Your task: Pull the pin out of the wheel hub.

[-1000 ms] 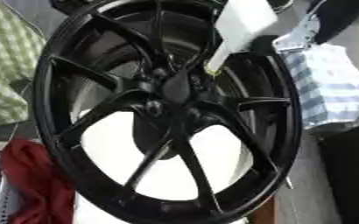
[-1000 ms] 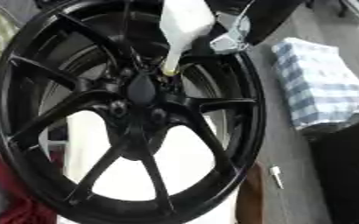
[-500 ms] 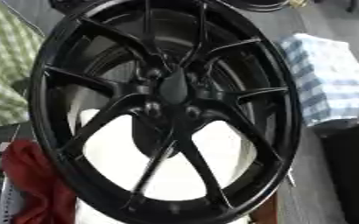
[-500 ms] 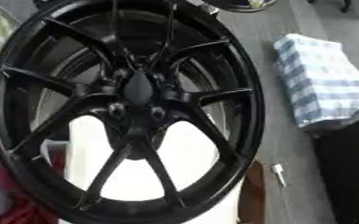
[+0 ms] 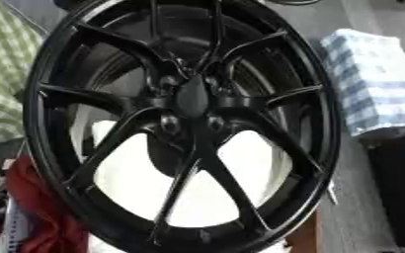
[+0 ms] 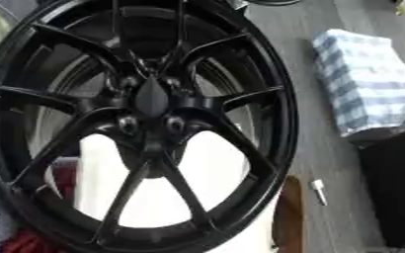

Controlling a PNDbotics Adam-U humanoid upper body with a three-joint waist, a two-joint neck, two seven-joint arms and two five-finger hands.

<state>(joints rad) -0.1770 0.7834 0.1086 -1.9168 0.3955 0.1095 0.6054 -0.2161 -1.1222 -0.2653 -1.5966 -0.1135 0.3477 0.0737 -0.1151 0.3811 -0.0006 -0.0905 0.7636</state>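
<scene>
Neither robot hand shows in either eye view, so whether they're wide, narrow or holding anything can't be told.

Wheel [image 5: 184, 126] fills most of both views: glossy black alloy rim w/ thin paired spokes fanning out from the centre, standing tilted toward the camera. Hub [image 5: 191, 96] sits a bit above mid-frame, w/ a dark pointed centre cap and round bolt holes [image 6: 173, 123] ringed around it. No pin can be made out in the hub; the holes look dark, can't tell more. Small pale peg-like item [image 6: 318, 191] lies on the floor just right of the rim's lower right edge, apart from the wheel; can't tell if it's the pin.

Behind the lower spokes: white surface [image 5: 240, 168] showing through the gaps. Grey floor [image 6: 314, 148] runs along the right side. On it, upper right, blue-and-white checked cloth bundle [image 5: 375, 81], near the rim but not touching. Below that, dark boxy object [image 5: 400, 192] at the right edge, its top touching the bundle's lower edge. Left edge: green-and-white checked fabric [image 5: 3, 74] behind the rim. Lower left: red cloth [image 5: 37, 202] partly hidden by the rim. Brown strip [image 6: 290, 217] by the rim's lower right.
</scene>
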